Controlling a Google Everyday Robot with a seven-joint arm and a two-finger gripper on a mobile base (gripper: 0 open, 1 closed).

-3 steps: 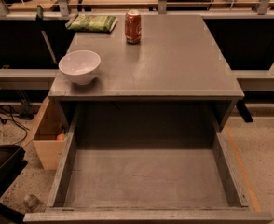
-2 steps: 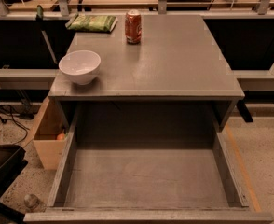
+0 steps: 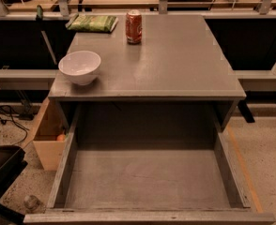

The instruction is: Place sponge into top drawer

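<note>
The top drawer (image 3: 147, 177) is pulled wide open toward me from the grey cabinet (image 3: 175, 60). Its weathered grey bottom is bare and nothing lies in it. The sponge is just in view at the far right edge; I see it neither on the cabinet top nor in the drawer. My gripper is not in view anywhere in the camera view.
On the cabinet top stand a white bowl (image 3: 80, 67) at the front left, a red soda can (image 3: 134, 26) at the back and a green patterned packet (image 3: 92, 23) at the back left corner. A light-wood box (image 3: 48, 142) sits on the floor left of the drawer. A dark bulky shape (image 3: 2, 172) fills the lower left.
</note>
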